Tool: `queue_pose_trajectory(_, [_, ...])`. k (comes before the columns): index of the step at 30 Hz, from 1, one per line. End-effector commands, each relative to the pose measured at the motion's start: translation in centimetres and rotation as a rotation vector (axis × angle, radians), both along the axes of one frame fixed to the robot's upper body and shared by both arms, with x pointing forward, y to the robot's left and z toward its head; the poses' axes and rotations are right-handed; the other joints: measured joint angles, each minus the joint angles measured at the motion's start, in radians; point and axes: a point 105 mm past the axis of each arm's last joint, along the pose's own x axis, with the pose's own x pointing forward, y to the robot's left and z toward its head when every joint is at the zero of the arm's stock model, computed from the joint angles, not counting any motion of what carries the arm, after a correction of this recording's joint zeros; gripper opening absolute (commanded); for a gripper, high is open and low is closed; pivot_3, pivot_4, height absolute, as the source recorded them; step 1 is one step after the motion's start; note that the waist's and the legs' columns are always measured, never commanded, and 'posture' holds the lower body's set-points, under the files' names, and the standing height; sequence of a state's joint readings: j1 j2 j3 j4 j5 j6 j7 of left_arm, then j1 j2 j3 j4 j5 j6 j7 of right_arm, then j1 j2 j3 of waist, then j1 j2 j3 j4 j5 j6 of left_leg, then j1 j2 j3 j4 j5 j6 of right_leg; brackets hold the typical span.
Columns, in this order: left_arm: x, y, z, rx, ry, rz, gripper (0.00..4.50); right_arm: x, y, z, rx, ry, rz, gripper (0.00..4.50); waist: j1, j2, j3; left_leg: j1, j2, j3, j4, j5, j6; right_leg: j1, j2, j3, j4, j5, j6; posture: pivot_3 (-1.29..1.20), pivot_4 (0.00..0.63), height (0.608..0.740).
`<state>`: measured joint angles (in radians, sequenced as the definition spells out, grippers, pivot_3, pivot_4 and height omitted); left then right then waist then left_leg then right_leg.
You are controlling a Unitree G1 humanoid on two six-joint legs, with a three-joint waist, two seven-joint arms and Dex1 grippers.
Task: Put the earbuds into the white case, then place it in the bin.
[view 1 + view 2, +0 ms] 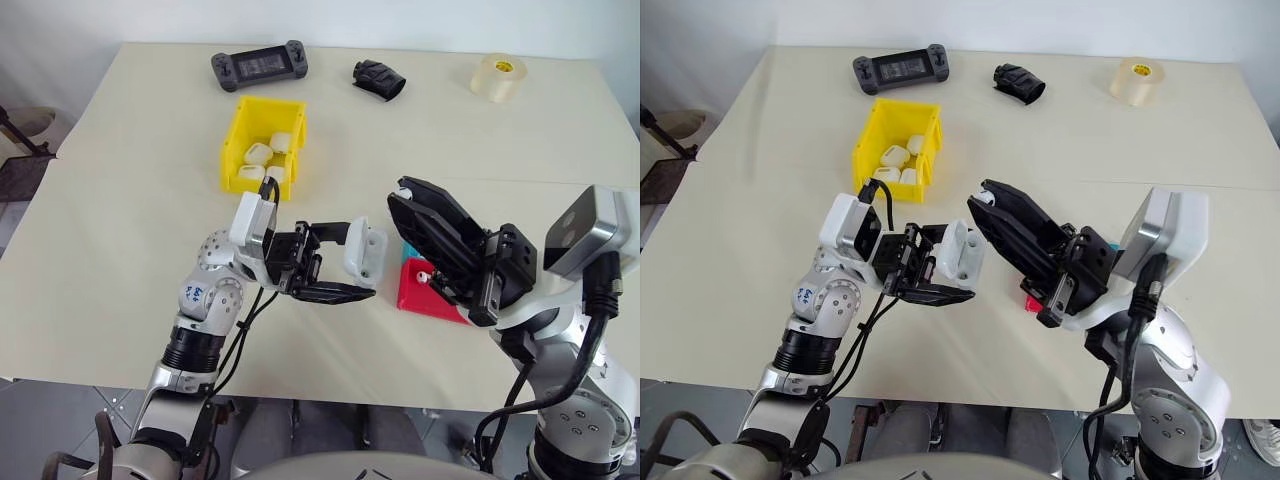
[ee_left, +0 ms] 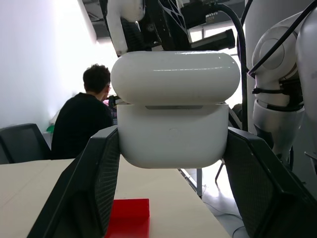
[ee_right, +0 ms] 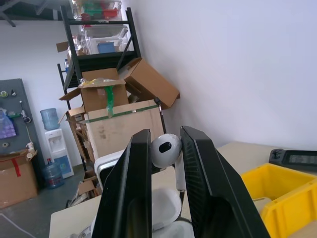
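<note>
My left gripper clamps the white case, lid ajar, above the table, near the yellow bin. My right gripper pinches one earbud just beside the case.

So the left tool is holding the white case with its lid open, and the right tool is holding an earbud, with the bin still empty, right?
Not quite: the bin is not empty; the left eye view shows several white cases in it. The rest holds: the left tool grips the open white case, and the right tool pinches an earbud.
</note>
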<state>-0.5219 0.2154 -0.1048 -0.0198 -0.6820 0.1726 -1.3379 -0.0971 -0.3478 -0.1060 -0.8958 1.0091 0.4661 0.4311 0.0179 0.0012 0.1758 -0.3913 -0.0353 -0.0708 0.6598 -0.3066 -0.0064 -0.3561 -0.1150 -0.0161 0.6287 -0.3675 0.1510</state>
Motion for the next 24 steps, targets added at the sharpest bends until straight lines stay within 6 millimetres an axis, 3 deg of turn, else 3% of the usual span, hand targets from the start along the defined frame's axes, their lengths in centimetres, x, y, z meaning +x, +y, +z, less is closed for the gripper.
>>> queue_pose_trajectory(1, [-0.3, 0.0, 1.1, -0.034, -0.023, -0.021, 2.78, -0.6, 0.1, 0.2, 0.019, -0.035, 0.013, 0.49, 0.0, 0.0, 0.0, 0.0, 0.0, 0.0, 0.0, 0.0, 0.0, 0.0, 0.0, 0.0, 0.0, 0.0, 0.0, 0.0, 0.15, 0.74])
queue_pose_trajectory(12, [-0.5, -0.3, 2.0, -0.04, -0.039, -0.029, 2.78, -0.1, 0.2, -2.1, 0.012, 0.015, 0.01, 0.49, 0.001, 0.0, 0.0, 0.0, 0.0, 0.0, 0.0, 0.0, 0.0, 0.0, 0.0, 0.0, 0.0, 0.0, 0.0, 0.0, 0.15, 0.74])
queue_pose_trajectory(24, [-0.8, -0.2, 2.1, -0.032, -0.047, -0.039, 2.78, 0.8, 0.0, -2.9, 0.014, 0.003, -0.028, 0.49, 0.001, 0.0, 0.0, 0.0, 0.0, 0.0, 0.0, 0.0, 0.0, 0.0, 0.0, 0.0, 0.0, 0.0, 0.0, 0.0, 0.15, 0.74])
